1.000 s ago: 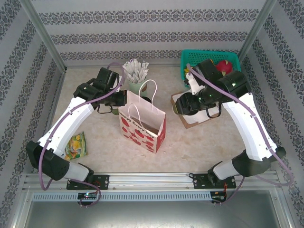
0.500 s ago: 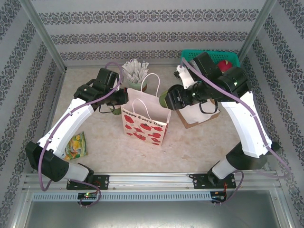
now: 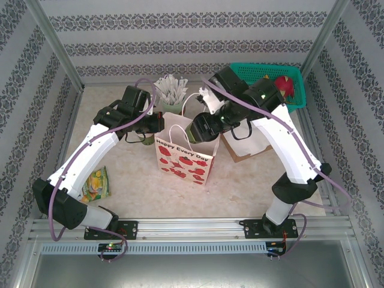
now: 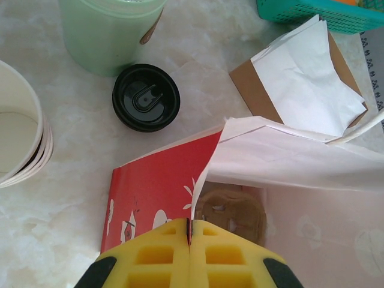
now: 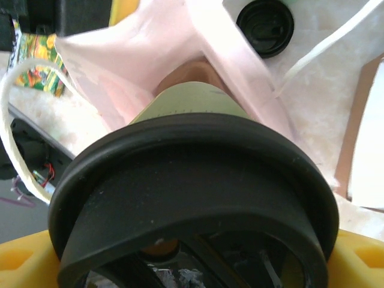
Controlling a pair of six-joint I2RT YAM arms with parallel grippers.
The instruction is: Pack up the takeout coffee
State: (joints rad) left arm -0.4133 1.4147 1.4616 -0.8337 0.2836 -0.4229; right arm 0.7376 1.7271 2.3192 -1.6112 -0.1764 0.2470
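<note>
Your right gripper (image 3: 201, 127) clamps the takeout coffee (image 5: 192, 150), jaws wide, at the bag (image 3: 183, 161) mouth, frame centre. The left gripper (image 4: 189, 240) pinches its rim shut. Lowering and release remain.

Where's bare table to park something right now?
Free: front strip between the gift bag and the near rail; back-left corner behind the left arm. Crowded: behind the bag by the mint cup, and right, around the cardboard and teal basket.
</note>
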